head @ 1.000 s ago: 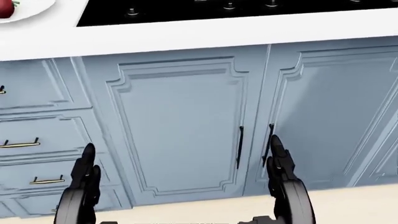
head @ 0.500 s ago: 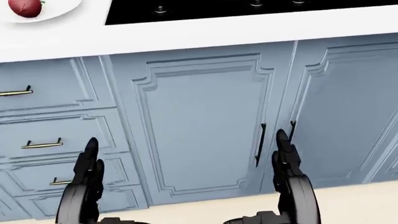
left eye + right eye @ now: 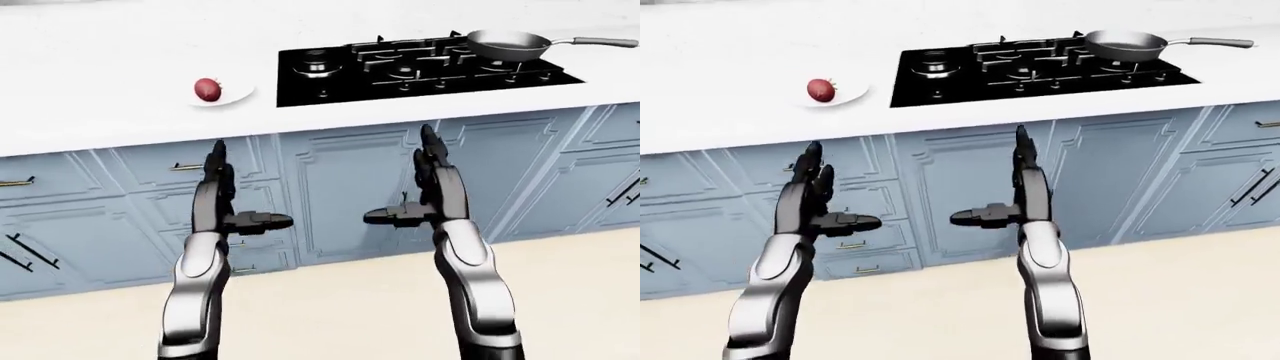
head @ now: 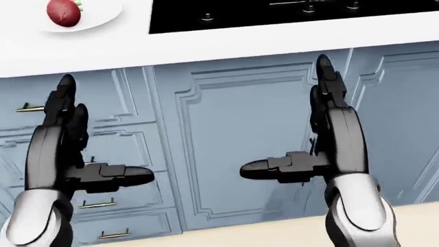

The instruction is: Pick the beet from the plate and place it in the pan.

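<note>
- The left robot hand (image 3: 232,196) and right robot hand (image 3: 418,189) are being held raised before the blue cabinet doors (image 3: 345,191), fingers spread and released, thumbs turned inward, nothing grasped.
- The beet (image 3: 207,89) is being carried by the plate (image 3: 234,96) on the white worktop (image 3: 120,82), left of the cooktop (image 3: 420,66).
- The pan (image 3: 505,45) is being borne on a far right burner.
- Both hands are being shown higher than a second ago.
</note>
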Tool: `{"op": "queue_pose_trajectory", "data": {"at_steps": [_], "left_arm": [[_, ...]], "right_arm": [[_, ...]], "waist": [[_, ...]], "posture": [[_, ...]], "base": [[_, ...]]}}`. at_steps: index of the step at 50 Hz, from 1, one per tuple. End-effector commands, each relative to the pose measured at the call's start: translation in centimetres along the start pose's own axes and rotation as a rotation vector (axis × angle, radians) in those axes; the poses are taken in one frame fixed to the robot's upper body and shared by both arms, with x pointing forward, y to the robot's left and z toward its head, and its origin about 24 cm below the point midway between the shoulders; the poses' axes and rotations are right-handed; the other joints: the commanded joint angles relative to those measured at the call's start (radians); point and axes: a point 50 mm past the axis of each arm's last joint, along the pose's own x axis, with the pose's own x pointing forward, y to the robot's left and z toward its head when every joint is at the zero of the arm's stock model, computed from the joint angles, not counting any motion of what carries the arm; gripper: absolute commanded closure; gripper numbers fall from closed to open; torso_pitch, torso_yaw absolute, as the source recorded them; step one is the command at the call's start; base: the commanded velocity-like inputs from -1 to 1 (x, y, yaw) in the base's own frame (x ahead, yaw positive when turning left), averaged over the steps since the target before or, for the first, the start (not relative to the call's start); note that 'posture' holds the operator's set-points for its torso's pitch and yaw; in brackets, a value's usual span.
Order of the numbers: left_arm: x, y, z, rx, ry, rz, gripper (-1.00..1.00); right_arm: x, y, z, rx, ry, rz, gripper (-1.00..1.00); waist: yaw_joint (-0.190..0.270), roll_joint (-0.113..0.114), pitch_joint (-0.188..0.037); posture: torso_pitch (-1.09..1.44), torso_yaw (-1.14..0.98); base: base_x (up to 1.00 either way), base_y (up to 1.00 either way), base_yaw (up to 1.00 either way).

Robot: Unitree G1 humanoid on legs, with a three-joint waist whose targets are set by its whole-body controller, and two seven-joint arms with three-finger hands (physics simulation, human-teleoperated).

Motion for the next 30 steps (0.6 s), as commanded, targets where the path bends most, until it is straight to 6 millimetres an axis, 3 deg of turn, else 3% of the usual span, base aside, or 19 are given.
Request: {"op": "queue_pose_trajectory", "data": {"at_steps": [1,2,3,4,7,13,15,16,17,18,20,25,27,29,30], "left_arm": [[0.6,0.5,2.6,0.004,-0.062,0.014,-1.00],[0.9,0.6,3.2,0.004,-0.070,0.016,-1.00],[1.2,0.7,3.7,0.006,-0.074,0.016,-1.00],[1.6,1.0,4.4,0.008,-0.067,0.034,-1.00],[2.2,1.3,6.3,0.006,-0.085,0.037,-1.00],[3.2,1.5,9.9,0.029,-0.111,0.019,-1.00],[3.5,1.5,10.9,0.032,-0.122,0.014,-1.00],[3.6,1.7,11.3,0.029,-0.131,0.018,-1.00],[3.7,1.8,11.6,0.032,-0.134,0.020,-1.00],[3.7,1.8,11.8,0.033,-0.135,0.017,-1.00],[3.5,1.6,11.9,0.040,-0.139,0.008,-1.00],[3.1,2.1,13.2,0.032,-0.162,0.005,-1.00],[2.9,2.3,13.5,0.030,-0.170,0.010,-1.00],[2.9,2.4,13.7,0.028,-0.175,0.014,-1.00],[2.8,2.4,13.8,0.027,-0.177,0.015,-1.00]], "right_arm": [[0.6,0.3,2.2,0.006,-0.053,0.014,-1.00],[0.8,0.3,2.5,0.007,-0.055,0.018,-1.00],[1.0,0.3,2.8,0.006,-0.058,0.020,-1.00],[1.2,0.4,3.4,0.006,-0.065,0.023,-1.00],[2.0,0.1,4.5,0.000,-0.076,0.019,-1.00],[2.7,-0.5,8.2,0.025,-0.080,0.021,-1.00],[3.1,-0.7,9.3,0.031,-0.087,0.020,-1.00],[3.3,-0.7,9.6,0.030,-0.089,0.022,-1.00],[3.3,-0.8,9.8,0.034,-0.089,0.022,-1.00],[3.3,-0.7,10.0,0.035,-0.089,0.024,-1.00],[3.7,-0.7,11.0,0.039,-0.100,0.019,-1.00],[3.6,-1.0,11.8,0.053,-0.116,0.017,-1.00],[3.4,-1.4,12.1,0.059,-0.123,0.010,-1.00],[3.3,-1.4,12.4,0.061,-0.129,0.009,-1.00],[3.3,-1.4,12.4,0.062,-0.129,0.009,-1.00]], "waist": [[0.003,0.033,-0.032],[-0.001,0.039,-0.046],[0.011,0.016,-0.024],[0.008,0.017,-0.016],[0.009,-0.017,-0.023],[0.009,-0.073,-0.018],[0.009,-0.110,-0.020],[0.009,-0.142,-0.032],[0.001,-0.096,-0.020],[0.011,-0.118,-0.024],[0.011,-0.118,-0.034],[0.011,-0.064,-0.010],[0.006,-0.020,-0.011],[0.007,0.067,-0.031],[0.010,0.004,-0.014]], "posture": [[0.00,0.00],[0.00,0.00],[0.00,0.00],[0.00,0.00],[0.00,0.00],[0.00,0.00],[0.00,0.00],[0.00,0.00],[0.00,0.00],[0.00,0.00],[0.00,0.00],[0.00,0.00],[0.00,0.00],[0.00,0.00],[0.00,0.00]], "base": [[0.00,0.29,0.00],[0.00,0.29,0.00],[0.00,0.28,0.00],[0.00,0.30,0.00],[0.00,0.29,0.00],[0.00,0.29,0.00],[0.00,0.29,0.00],[0.00,0.29,0.00],[0.00,0.29,0.00],[0.00,0.29,0.00],[0.00,0.29,0.00],[0.00,0.29,0.00],[0.00,0.30,0.00],[0.00,0.29,0.00],[0.00,0.29,0.00]]}}
